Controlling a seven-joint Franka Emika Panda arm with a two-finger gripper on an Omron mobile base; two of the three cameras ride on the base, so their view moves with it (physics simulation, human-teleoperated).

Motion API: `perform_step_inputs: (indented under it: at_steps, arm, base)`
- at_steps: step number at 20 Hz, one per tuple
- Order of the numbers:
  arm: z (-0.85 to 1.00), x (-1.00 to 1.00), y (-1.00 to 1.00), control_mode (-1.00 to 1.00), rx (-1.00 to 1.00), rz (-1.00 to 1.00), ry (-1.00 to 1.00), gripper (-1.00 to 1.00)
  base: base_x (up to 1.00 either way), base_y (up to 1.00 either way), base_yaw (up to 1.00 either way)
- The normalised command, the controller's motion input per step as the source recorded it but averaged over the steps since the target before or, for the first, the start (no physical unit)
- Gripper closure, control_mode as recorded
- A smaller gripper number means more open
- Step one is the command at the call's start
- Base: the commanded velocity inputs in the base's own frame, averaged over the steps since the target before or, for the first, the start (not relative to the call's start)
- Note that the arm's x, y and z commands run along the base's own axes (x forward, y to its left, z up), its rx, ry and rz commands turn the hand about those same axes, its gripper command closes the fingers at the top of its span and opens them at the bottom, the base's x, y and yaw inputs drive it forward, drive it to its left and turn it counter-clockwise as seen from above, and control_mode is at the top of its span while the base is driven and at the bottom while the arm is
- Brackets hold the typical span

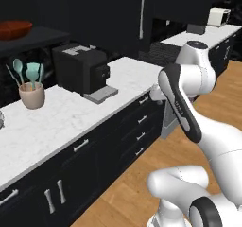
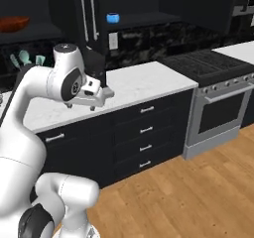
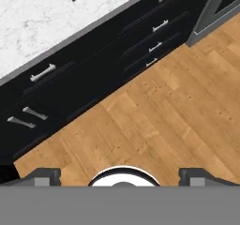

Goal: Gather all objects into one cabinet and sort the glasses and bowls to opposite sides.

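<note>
The gripper [image 3: 120,172] stands wide open and empty, pointing down at the wooden floor [image 3: 178,107] in front of the black drawers [image 3: 140,36], so nothing is in hand. As far as can be seen, the reddish-brown bowl [image 1: 14,29] sits on a black shelf [image 1: 42,36] at far left, above the pot of teal utensils [image 1: 31,94] on the tabletop [image 1: 71,122]. One blue bowl [image 2: 112,18] rests inside an open cabinet [image 2: 144,18] further right, well apart from the brown bowl. The tumbler and the second blue bowl cannot be made out. Judging from this, gathering is at best partly done, and sorting to opposite sides is left
</note>
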Motion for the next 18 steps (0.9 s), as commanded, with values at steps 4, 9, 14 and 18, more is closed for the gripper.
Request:
perform_step_inputs:
  at_steps: [4,9,14,18]
  arm:
    - [0.00,0.00,0.00,1.00,0.00,0.00,0.00,-1.00]
    - [0.00,0.00,0.00,1.00,0.00,0.00,0.00,-1.00]
    - [0.00,0.00,0.00,1.00,0.00,0.00,0.00,-1.00]
    - [0.00,0.00,0.00,1.00,0.00,0.00,0.00,-1.00]
  base:
    - [-0.26,-0.14,-0.43]
    - [0.45,-0.07,-0.07]
    - [0.51,-0.28,-0.04]
    - [0.27,-0.30,-0.21]
